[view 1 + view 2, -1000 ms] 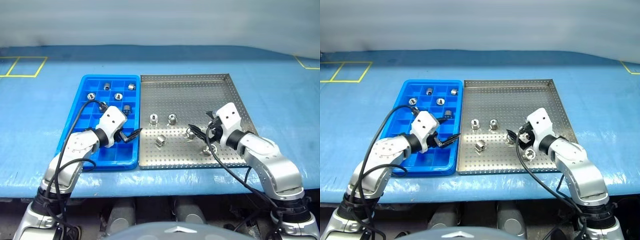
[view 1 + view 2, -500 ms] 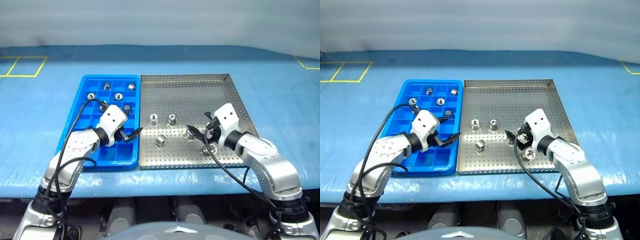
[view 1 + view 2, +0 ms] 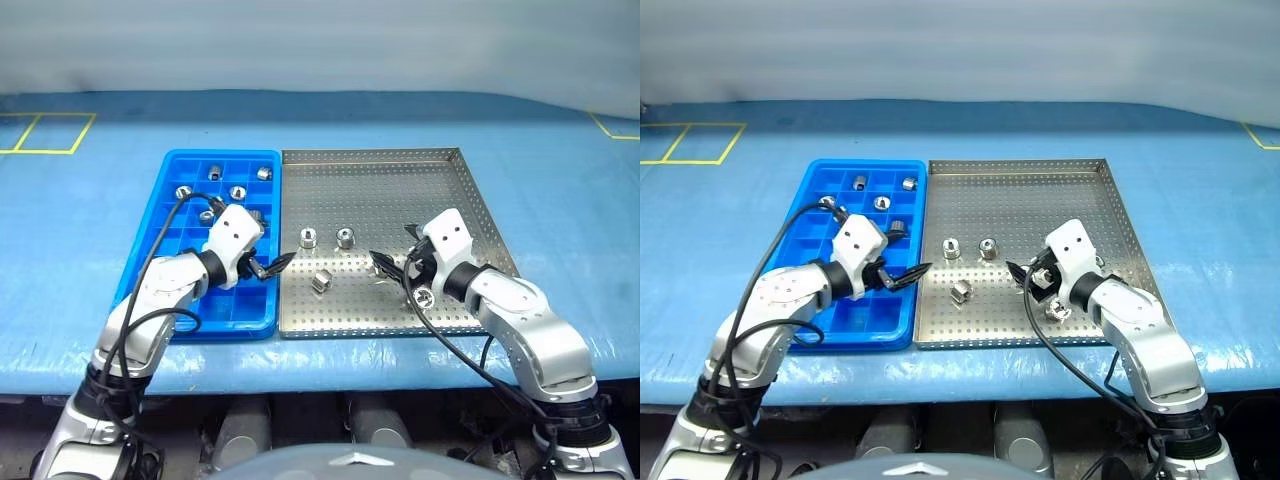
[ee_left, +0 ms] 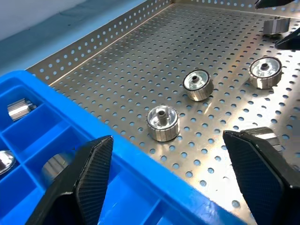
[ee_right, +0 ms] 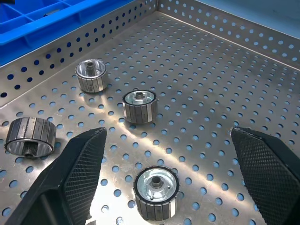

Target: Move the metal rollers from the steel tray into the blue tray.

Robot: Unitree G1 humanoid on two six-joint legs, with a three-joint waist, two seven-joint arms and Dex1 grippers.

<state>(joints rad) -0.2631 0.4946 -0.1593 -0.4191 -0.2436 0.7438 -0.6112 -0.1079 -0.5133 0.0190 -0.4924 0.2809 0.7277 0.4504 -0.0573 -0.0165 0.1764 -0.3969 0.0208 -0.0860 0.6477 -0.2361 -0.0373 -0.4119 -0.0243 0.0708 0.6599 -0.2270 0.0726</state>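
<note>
Steel tray (image 3: 440,190): sits on the blue-covered table (image 3: 560,200), touching the blue tray's (image 3: 160,250) right edge.
Metal rollers (image 3: 321,281): five lie loose on the perforated floor; two stand upright side by side mid-tray, one lies on its side nearer the front, two more sit by the right tool.
Blue tray: several rollers rest in its far compartments.
Left tool (image 3: 268,266): fingers spread wide, holding nothing, poised over the seam between the two trays.
Right tool (image 5: 173,187): fingers wide apart, empty, hovering over a roller standing on end.
</note>
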